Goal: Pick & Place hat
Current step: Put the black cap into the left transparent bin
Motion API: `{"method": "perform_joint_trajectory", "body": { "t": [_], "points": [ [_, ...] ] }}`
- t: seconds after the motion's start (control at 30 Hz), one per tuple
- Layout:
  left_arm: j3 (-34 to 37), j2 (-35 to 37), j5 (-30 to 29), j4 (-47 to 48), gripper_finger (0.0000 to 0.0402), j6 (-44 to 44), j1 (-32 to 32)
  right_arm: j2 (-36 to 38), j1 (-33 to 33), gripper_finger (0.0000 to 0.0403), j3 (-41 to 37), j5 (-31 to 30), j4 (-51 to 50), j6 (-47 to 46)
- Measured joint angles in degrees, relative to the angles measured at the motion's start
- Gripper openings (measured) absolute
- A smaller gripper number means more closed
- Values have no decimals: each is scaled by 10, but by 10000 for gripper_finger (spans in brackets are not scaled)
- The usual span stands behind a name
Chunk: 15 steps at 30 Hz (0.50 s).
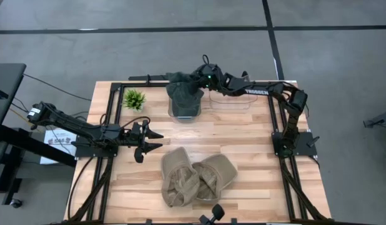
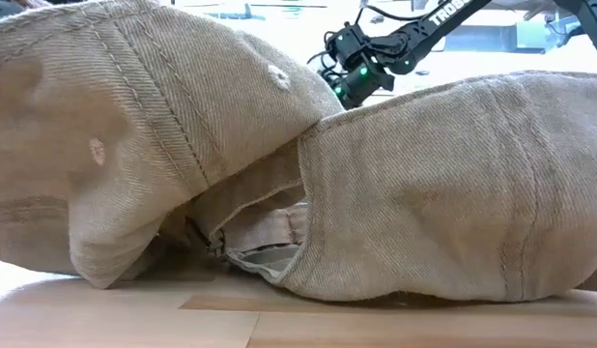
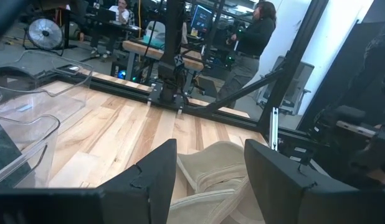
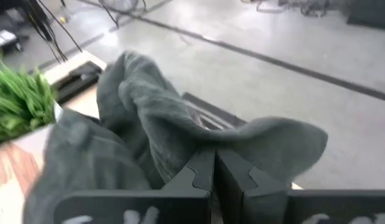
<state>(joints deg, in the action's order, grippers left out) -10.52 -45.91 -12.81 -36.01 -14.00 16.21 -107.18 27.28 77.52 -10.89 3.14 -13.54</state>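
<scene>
Wooden table (image 1: 255, 137) before you carries two tan hats (image 1: 196, 178) near its front edge. Your right gripper (image 4: 214, 163) is clamped on the grey hat (image 1: 183, 90), holding it over the clear bin (image 1: 187, 111) at the back. Your left gripper (image 1: 152, 139) waits open beside the tan hats.

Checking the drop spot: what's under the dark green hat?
A clear plastic bin sits under and beside the dark green hat, which the right gripper pinches shut. Whether anything lies in the bin beneath the hat is covered.
</scene>
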Motion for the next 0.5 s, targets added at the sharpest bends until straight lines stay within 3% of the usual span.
{"method": "perform_joint_trajectory", "body": {
  "t": [0.13, 0.33, 0.5],
  "points": [
    [0, 0, 0, 0, 186, 0, 0, 7, -9, 0, 0, -9, 24, 0],
    [0, 0, 10, 4, 186, 0, 0, 35, -21, 0, 0, -86, -13, 0],
    [0, 0, 20, 4, 186, 0, 0, 62, -34, 0, 0, -90, -27, 11]
  ]
}}
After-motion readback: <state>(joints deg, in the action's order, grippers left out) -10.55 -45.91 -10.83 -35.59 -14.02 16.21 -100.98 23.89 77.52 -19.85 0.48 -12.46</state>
